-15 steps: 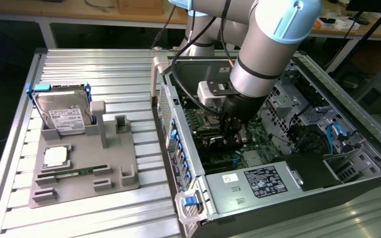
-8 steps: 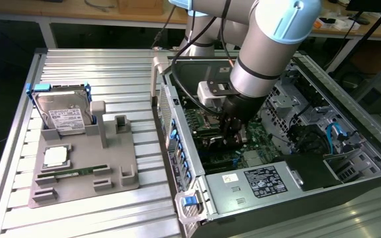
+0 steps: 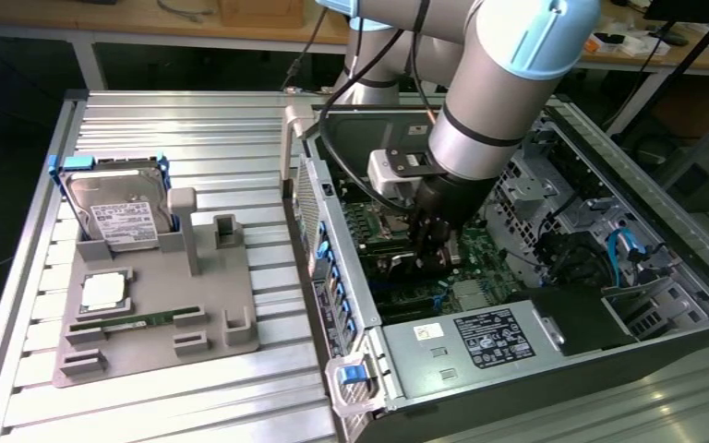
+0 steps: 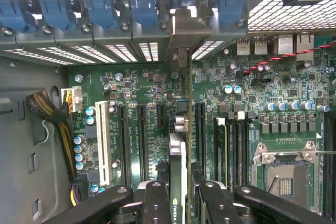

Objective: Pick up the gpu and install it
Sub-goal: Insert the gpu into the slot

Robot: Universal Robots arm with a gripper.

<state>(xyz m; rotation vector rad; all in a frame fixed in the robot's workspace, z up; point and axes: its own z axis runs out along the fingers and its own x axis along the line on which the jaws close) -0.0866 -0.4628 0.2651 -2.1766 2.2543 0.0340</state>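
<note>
item: gpu (image 4: 177,174). stands on edge inside the open pc case (image 3: 700,277), over the motherboard (image 4: 252,103). its length runs toward the rear wall of vented slot covers (image 4: 118,52).

grasp: gripper (image 4: 181,195) clenched on the gpu, fingers (image 4: 156,203) pressed against both faces of the card.

edges and room:
- black expansion slots (image 4: 140,140) lie close beside the card, and a white slot (image 4: 103,140) sits further out.
- blue latches (image 4: 97,11) line the rear rim above the covers.
- the cpu socket (image 4: 286,174) is well apart from the card.
- a yellow-and-black cable bundle (image 4: 58,124) hugs the board's far edge.
- in the exterior view the gripper (image 3: 435,254) hangs deep between the case walls, and the arm (image 3: 502,92) takes up much of the opening.

hidden or unclear:
- the card's lower edge is covered by the card itself, so whether it sits in a slot cannot be told.
- its bracket end merges with the grey metal at the rear wall.

outside the case, on the exterior view's left: a grey tray (image 3: 225,314) holds a hard drive (image 3: 118,212) and a memory stick (image 3: 133,322), well apart from the arm.
</note>
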